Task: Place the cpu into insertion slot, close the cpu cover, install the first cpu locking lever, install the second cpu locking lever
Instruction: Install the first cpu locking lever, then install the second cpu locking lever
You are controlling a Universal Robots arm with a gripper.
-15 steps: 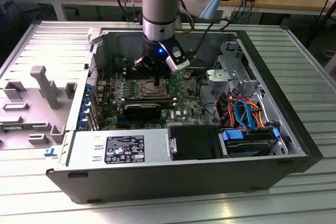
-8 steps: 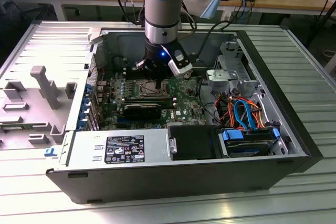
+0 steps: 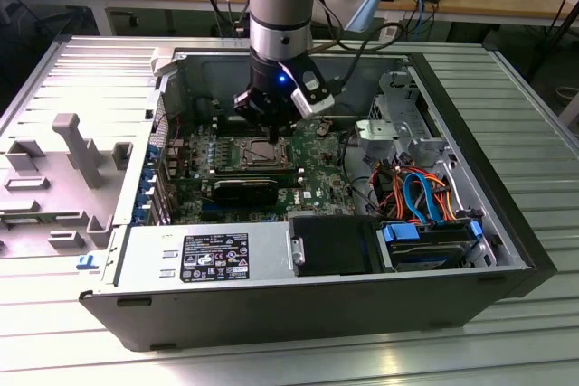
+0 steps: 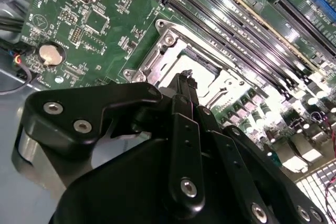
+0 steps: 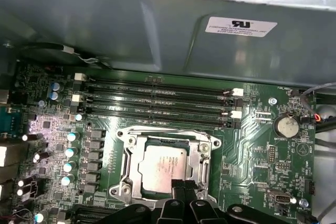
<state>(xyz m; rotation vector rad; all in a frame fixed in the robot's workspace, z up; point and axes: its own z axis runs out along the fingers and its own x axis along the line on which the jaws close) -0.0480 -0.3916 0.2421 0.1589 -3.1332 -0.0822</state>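
The gripper (image 5: 181, 187) has its fingers pinched shut with nothing in them, right over the cpu (image 5: 163, 166), which lies flat under the cpu cover (image 5: 202, 156).

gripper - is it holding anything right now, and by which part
Nothing seems held: the gripper fingertips are together over the cpu, which lies in the insertion slot.

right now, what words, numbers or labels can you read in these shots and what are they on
None can be read for sure.
White label on the case wall: print too small.
Black label on the power supply box: too small.
cpu top: faint marks, unreadable.
Motherboard white lettering: too small.
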